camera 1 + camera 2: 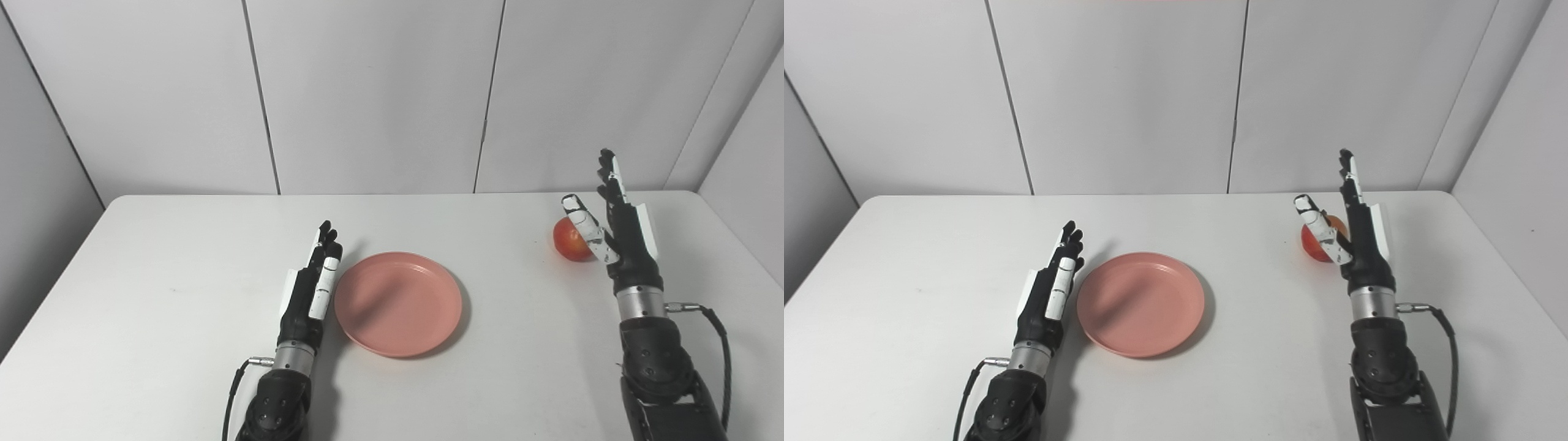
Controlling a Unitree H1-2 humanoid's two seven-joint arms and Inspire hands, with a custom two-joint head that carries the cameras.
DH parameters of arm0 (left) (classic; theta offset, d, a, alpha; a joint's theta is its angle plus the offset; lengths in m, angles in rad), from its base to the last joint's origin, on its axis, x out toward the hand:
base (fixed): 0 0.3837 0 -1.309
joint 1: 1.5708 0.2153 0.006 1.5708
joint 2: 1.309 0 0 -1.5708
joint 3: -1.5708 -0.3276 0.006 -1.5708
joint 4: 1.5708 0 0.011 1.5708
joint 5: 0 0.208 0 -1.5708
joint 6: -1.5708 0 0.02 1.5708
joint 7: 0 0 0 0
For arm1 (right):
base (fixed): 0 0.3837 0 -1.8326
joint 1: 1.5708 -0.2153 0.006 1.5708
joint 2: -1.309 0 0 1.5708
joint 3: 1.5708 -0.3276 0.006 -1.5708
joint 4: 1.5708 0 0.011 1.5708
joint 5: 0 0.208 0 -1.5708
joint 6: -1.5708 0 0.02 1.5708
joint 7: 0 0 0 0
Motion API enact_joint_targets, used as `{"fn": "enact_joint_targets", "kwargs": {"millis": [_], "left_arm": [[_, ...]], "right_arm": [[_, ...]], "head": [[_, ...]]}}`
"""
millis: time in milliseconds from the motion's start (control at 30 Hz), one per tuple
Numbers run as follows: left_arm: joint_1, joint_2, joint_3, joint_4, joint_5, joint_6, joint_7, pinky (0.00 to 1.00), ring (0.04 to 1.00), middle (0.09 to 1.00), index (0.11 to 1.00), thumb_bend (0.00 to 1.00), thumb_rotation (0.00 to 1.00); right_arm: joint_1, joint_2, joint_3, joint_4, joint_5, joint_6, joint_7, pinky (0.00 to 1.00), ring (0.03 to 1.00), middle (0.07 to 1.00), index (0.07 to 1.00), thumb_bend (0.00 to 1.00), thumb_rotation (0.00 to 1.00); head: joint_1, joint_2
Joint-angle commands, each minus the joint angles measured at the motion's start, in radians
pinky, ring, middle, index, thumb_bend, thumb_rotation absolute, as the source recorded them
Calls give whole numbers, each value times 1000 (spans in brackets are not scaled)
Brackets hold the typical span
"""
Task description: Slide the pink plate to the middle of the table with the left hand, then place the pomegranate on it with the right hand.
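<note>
Resting edge-on just beside the plate (pixel 398 303), the left hand (pixel 309 288) is flat, fingers extended, holding nothing, placed to push, and the plate sits near mid-table. Right hand (pixel 618 229) stands spread and empty beside the pomegranate (pixel 569 240) at far right, thumb across it, seemingly set to grasp.

White table (pixel 153 294) before pale panelled walls (pixel 373 92)

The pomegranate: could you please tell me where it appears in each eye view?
Left eye view: pomegranate at right, mostly clear left of the right hand.
Right eye view: pomegranate at right, partly hidden behind it.
Shared landmark: pink plate, centre.
</note>
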State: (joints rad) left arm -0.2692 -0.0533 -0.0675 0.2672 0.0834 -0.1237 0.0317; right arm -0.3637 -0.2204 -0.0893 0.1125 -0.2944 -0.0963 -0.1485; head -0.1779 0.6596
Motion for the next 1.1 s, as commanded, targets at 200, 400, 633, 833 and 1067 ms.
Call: {"fn": "enact_joint_targets", "kwargs": {"millis": [200,400,633,833,1067], "left_arm": [[-14,28,0,-10,17,-9,-4,986,990,989,997,691,1000],[-6,52,-6,-23,11,-7,-21,988,992,994,1000,700,1000],[-11,72,1,-3,-27,-38,-54,989,999,1000,1000,730,1000],[-6,85,0,-3,-36,-52,-73,1000,1000,1000,1000,721,1000],[3,93,1,-23,-48,-34,-91,1000,1000,1000,1000,714,1000]], "right_arm": [[-76,-44,-24,11,-99,9,-96,955,986,1000,1000,776,672],[-81,-55,-25,12,-175,73,-128,945,994,1000,1000,805,592],[-104,-58,-6,93,-222,113,-145,883,973,994,1000,899,516],[-119,-63,22,166,-263,149,-167,863,968,992,1000,929,482],[-142,-66,54,247,-287,158,-194,872,962,985,1000,981,474]], "head": [[-44,-11],[-94,-14],[-129,-17],[-129,-16],[-133,-12]]}}
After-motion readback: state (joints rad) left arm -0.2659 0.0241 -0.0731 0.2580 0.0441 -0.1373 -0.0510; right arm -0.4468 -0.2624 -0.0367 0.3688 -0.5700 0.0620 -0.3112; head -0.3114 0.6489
